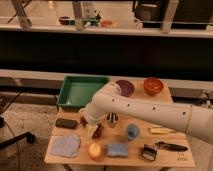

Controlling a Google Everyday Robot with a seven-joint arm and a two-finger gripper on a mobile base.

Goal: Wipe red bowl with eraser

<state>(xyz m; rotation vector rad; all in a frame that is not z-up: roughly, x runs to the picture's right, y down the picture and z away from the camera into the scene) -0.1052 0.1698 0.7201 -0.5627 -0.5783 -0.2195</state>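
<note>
The red bowl stands at the table's back right, next to the dark purple bowl. The eraser, a flat black block, lies at the table's left edge, in front of the green tray. My white arm reaches in from the right across the table's middle. My gripper hangs low over the front-left part of the table, right of the eraser and apart from it, close to a dark bunch of grapes. It is far from the red bowl.
A metal cup and a blue cup stand mid-table. A grey-blue cloth, an orange fruit and a blue sponge lie along the front. A black-handled tool and a yellow item lie at the right.
</note>
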